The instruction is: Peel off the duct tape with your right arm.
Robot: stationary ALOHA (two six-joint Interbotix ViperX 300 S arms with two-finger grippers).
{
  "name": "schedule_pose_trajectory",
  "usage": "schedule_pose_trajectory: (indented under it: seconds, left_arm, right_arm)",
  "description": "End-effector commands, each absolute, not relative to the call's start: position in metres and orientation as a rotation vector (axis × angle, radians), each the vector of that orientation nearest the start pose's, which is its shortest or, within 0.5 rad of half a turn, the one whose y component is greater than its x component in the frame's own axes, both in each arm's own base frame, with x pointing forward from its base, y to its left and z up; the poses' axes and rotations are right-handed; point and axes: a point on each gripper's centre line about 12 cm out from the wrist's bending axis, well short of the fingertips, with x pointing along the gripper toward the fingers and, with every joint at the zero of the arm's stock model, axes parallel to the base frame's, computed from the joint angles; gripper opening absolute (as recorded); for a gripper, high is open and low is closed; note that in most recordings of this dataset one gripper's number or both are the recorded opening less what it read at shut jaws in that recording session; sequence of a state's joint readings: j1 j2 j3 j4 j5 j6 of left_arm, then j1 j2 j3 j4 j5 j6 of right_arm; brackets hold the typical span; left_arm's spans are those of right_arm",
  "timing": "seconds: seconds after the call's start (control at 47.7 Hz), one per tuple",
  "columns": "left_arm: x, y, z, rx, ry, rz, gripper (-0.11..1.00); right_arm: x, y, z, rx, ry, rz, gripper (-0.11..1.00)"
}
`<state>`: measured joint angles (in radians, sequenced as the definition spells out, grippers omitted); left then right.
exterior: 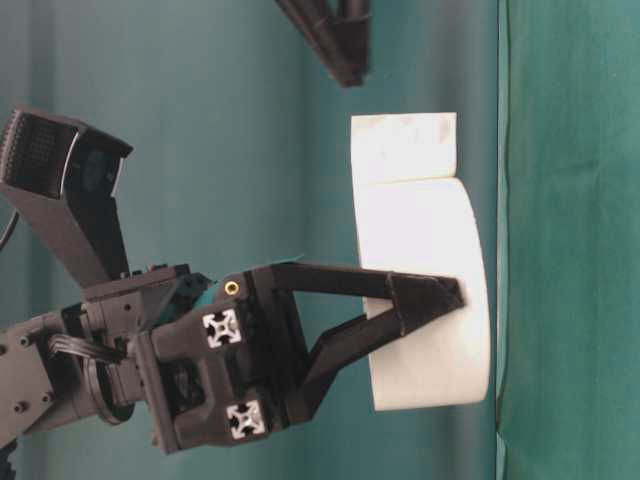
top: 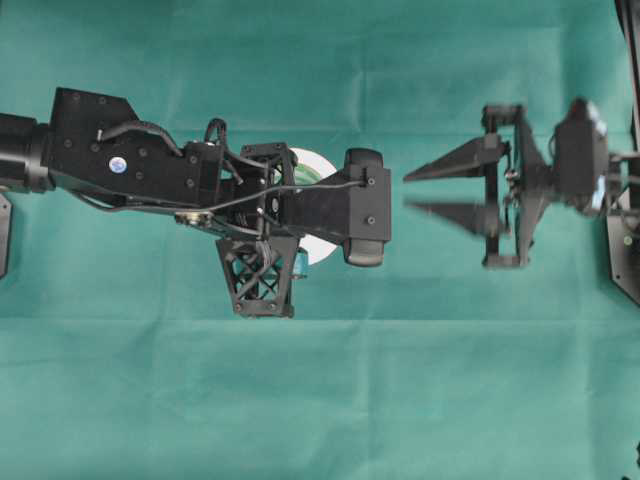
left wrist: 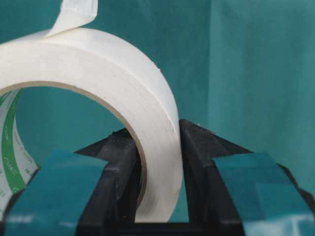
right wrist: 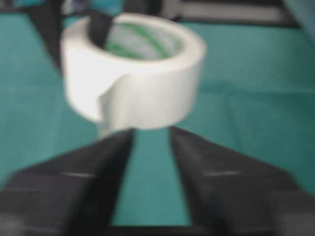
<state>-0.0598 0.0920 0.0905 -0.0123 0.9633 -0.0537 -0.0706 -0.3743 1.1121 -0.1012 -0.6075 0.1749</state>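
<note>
the duct tape (left wrist: 123,98) is a wide white roll with a matte, slightly papery outer face and a paler inner core printed with green lettering (right wrist: 142,44). it is held off the green cloth (top: 320,400), which is a smooth woven sheet with faint fold creases. the left gripper (left wrist: 157,167) is clenched on the roll's wall: one rough, grainy black finger (left wrist: 120,162) sits inside the ring and the other presses the outer face, so the band of tape stands pinched between them. teal tape covers the flat pads nearer the camera in the left wrist view. in the table-level view the same pincer (exterior: 430,300) shows as angular black plastic struts with small cross-shaped aluminium profile ends, its tips reaching onto the roll's rounded side.

a loose strip end (exterior: 405,148) lifts off the roll's outer face on the side away from the left pincer's tips; it is flat, rectangular and a little curled at its edge.

the right gripper (top: 420,192) is apart from the roll, directly facing it, with its two long tapered, pointed black fingers (right wrist: 88,187) parted by a narrow gap and nothing between them. the roll lies just beyond those fingertips, and the right wrist view is blurred.
</note>
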Motion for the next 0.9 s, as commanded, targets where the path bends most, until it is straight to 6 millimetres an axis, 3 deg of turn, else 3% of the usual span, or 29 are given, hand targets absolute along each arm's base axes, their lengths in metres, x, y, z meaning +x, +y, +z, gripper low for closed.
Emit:
schedule_pose_trajectory:
  seconds: [0.0,0.168,0.755,0.817,0.88]
  left_arm:
    - [0.428,-0.023,0.289,-0.028,1.066,-0.023,0.21]
    - [0.43,-0.021,0.289,-0.031,1.065,-0.018,0.21]
    - [0.431,-0.021,0.289,-0.031,1.065,-0.018,0.21]
    - [0.431,-0.021,0.289,-0.03,1.065,-0.019,0.21]
    - [0.431,-0.021,0.29,-0.032,1.062,-0.018,0.21]
  right_arm:
    - [0.288,-0.006,0.215,0.097,0.11,0.01,0.2]
    - [0.292,-0.002,0.216,0.1,0.1,0.024,0.65]
    - [0.325,-0.004,0.208,0.105,0.117,0.021,0.6]
    - [0.326,-0.005,0.209,0.107,0.115,0.016,0.56]
    - [0.327,-0.006,0.209,0.107,0.113,0.012,0.42]
